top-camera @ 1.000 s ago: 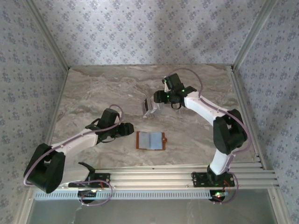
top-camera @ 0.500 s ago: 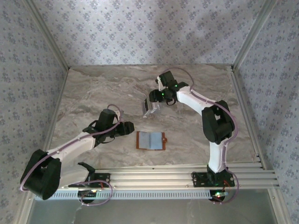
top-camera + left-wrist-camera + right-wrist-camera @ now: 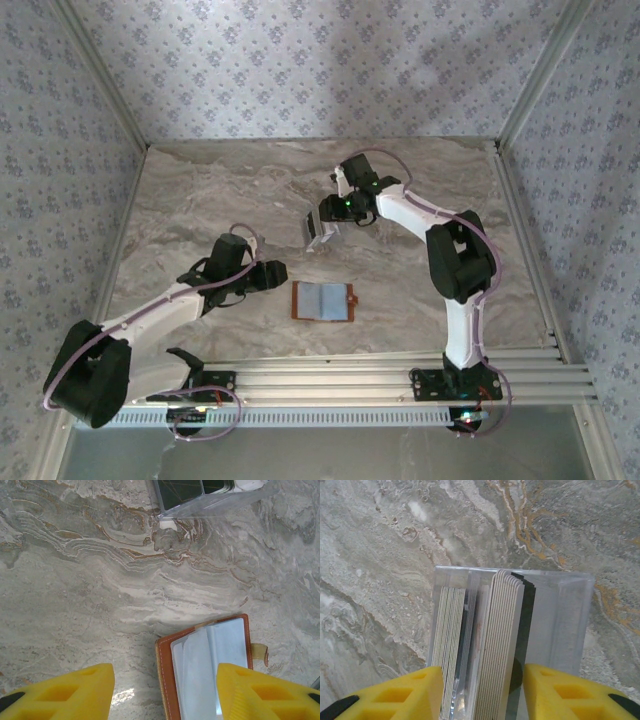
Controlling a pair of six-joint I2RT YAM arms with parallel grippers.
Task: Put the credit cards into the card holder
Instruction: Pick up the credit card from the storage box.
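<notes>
Right tool [image 3: 482, 672]: jaws apart, straddling the credit cards [image 3: 502, 630]. Can't tell if the pads touch them. Cards stand on edge, packed in a clear box [image 3: 570, 625] on the tabletop [image 3: 385, 535]. Left tool [image 3: 164, 672]: jaws wide apart, gripping nothing, the card holder [image 3: 210, 665] below and beyond them. Card holder lies open and flat on the tabletop, pockets up, clasp tab on its right side, near the box but apart from it.

- card holder [image 3: 207, 672]: near end cut off by the left wrist view's bottom edge.
- clear box [image 3: 210, 497]: far part cut off by the top edge.
- credit cards [image 3: 495, 630]: lower ends cut off; contact with right gripper [image 3: 481, 677] cannot be told.
</notes>
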